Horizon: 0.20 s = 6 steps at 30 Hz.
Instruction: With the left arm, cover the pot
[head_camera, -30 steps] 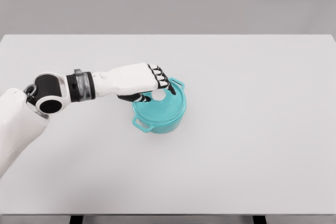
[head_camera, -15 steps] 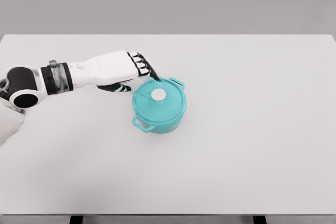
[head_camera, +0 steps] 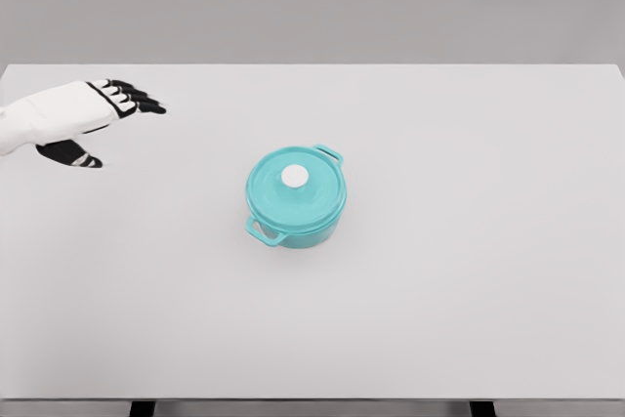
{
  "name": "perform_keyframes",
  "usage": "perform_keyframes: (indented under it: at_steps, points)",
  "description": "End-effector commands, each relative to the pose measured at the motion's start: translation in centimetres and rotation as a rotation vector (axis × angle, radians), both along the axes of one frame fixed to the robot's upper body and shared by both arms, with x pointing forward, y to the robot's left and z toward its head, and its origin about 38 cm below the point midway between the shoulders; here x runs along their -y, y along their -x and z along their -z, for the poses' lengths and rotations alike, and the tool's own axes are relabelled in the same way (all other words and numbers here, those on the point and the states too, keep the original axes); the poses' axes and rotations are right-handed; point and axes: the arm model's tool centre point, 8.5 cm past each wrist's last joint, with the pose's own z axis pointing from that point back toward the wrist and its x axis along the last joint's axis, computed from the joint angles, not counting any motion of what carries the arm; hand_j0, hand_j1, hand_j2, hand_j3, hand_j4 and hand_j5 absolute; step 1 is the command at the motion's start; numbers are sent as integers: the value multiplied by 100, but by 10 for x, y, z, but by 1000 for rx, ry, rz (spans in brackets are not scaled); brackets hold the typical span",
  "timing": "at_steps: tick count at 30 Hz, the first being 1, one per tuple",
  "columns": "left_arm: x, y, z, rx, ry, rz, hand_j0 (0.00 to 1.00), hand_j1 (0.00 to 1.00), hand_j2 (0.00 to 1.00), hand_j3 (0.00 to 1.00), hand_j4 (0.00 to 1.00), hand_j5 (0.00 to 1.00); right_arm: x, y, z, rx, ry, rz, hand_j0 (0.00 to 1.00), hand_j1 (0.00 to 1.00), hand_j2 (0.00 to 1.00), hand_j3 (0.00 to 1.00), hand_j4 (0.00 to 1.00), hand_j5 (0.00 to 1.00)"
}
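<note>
A single head view looks steeply down on the white table (head_camera: pixel 469 271) (whole top in frame), facing its far edge.

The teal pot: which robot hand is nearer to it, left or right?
Left. The left robot hand hovers open, far to the pot's upper left; the right one is out of view.

A white table (head_camera: pixel 469 300) carries one thing near its middle: a lidded teal pot (head_camera: pixel 295 197).
</note>
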Motion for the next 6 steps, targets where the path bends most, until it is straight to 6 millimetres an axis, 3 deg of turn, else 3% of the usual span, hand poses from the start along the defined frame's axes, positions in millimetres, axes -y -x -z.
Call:
perform_keyframes:
  at_steps: [1,6]
  points:
    - [-5,-1,-1,-2,6,-15,100,100,100,100,100,100,0,0,0,1,0,0,100,100,100,100,100,100]
    - [-4,1,4,-11,2,-14,100,100,100,100,100,100,0,0,0,1,0,0,100,100,100,100,100,100]
